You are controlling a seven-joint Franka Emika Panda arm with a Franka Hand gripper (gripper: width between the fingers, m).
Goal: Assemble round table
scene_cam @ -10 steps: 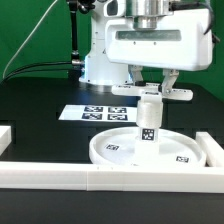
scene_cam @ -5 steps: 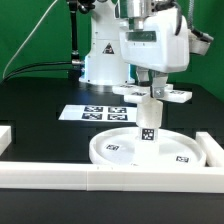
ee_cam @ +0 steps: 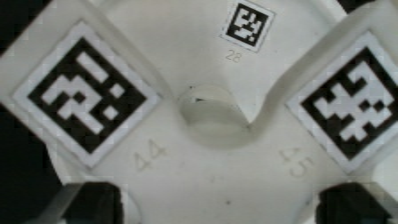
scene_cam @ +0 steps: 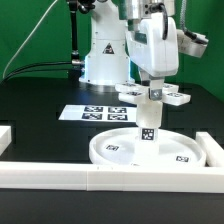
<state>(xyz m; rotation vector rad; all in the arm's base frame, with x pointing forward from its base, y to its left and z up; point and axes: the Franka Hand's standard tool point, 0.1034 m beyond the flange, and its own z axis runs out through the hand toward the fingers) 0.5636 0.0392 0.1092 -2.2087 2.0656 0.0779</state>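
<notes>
The large round rimmed disc point(scene_cam: 112, 151) lies on the black table. The short cylindrical post point(scene_cam: 148, 124) stands upright at its middle, with a tag on its side. The four-armed cross piece point(scene_cam: 178, 97) sits level on top of the post. My gripper point(scene_cam: 152, 88) reaches straight down and is open around the cross piece at its hub. In the wrist view the cross piece point(ee_cam: 205, 120) fills the frame with its tagged arms, and my gripper point(ee_cam: 214, 202) has a dark finger point(ee_cam: 86, 205) on each side of the white hub.
The marker board point(scene_cam: 85, 113) lies behind the disc, toward the exterior view's left. A long white border rail point(scene_cam: 100, 180) runs along the front, with another point(scene_cam: 213, 150) at the right. The arm's white base point(scene_cam: 100, 62) stands behind.
My wrist has turned about its vertical axis over the post, showing a narrower side of the hand now. The cross piece's arms have shifted slightly with it. Disc and post have stayed put.
</notes>
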